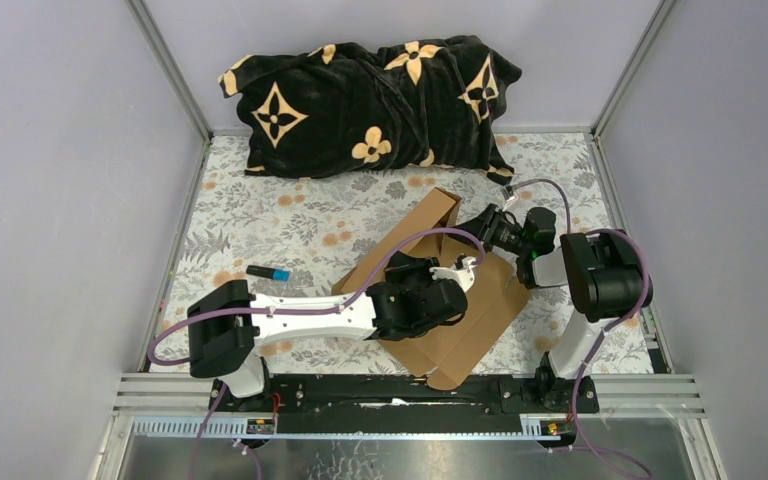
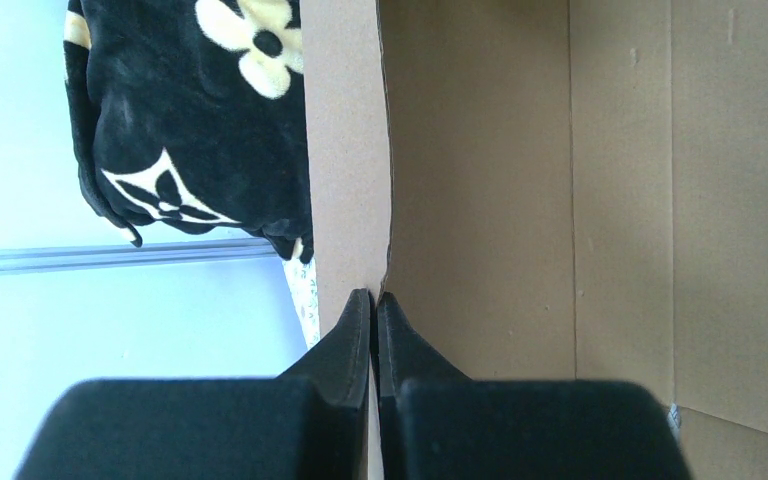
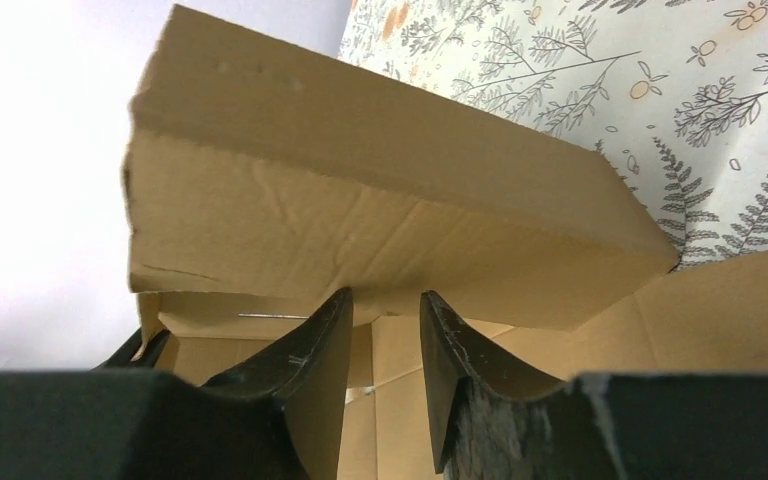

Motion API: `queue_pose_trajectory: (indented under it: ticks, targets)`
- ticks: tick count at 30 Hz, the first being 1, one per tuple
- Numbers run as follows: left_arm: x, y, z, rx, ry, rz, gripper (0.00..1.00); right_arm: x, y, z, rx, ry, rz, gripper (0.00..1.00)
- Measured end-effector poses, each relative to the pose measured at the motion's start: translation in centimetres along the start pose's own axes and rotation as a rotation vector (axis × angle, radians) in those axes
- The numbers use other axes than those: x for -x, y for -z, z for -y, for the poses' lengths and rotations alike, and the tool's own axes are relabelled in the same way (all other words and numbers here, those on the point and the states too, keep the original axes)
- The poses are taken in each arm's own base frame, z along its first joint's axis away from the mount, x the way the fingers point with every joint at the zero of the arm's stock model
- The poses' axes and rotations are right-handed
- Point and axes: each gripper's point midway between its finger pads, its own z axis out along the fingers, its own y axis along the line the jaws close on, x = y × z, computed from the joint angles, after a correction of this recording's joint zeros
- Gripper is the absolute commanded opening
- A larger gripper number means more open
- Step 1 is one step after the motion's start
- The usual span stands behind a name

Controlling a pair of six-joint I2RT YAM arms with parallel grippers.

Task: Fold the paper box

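- Left gripper (image 2: 372, 298): the jaws are seen pressed together, with only a hairline slit between the two black fingers.
- The fingertips are set against a crease of the cardboard box (image 1: 475, 335), where a lighter panel meets a shaded one. Whether any cardboard is pinched in the slit cannot be told.
- Right gripper (image 3: 385, 298): the jaws are held apart, and cardboard is seen through the gap between them. Nothing is clamped.
- The tips are placed just under the lower edge of a raised flap (image 3: 360, 220), which is tilted up over the rest of the sheet. Actual contact with that edge cannot be told.
- The box is found in the middle of the table (image 1: 260, 215), slightly right of centre. Most of it lies flat and unfolded on the flowered cloth, with one corner near the front rail.
- From above, the far flap is seen standing up. The left arm is stretched across the sheet from the near left, and the right arm is bent in from the right.
- A black pillow (image 1: 360, 100) with tan flower motifs is lying along the back wall, near the far flap.
- A dark marker (image 1: 267, 272) with a blue end is lying on the cloth left of the box, apart from it.
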Motion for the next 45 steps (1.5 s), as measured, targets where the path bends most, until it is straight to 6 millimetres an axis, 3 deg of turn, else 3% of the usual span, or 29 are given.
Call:
queue_pose_trajectory:
  ticks: [6, 17, 23, 32, 38, 45]
  targets:
    - [0.0, 0.0, 0.0, 0.000, 0.000, 0.000, 0.04, 0.1, -1.1, 1.1, -0.027, 0.010, -0.024, 0.41]
    - [-0.1, 0.0, -0.1, 0.005, 0.000, -0.003, 0.04, 0.5, -4.3, 0.7, -0.035, 0.064, -0.046, 0.43]
    - [-0.2, 0.0, -0.1, 0.007, -0.004, -0.006, 0.04, -0.5, -5.3, 0.9, -0.036, 0.079, -0.055, 0.45]
    - [-0.5, 0.0, 0.0, 0.003, -0.006, -0.006, 0.04, -1.1, -4.1, 1.1, -0.049, 0.137, -0.019, 0.49]
    - [-0.7, 0.2, 0.0, -0.010, 0.005, 0.006, 0.04, 1.5, -2.2, 0.2, -0.044, 0.201, 0.067, 0.50]
    - [-0.8, 0.3, 0.0, -0.014, 0.015, 0.013, 0.04, 3.5, -0.9, 1.6, -0.089, 0.268, 0.115, 0.59]
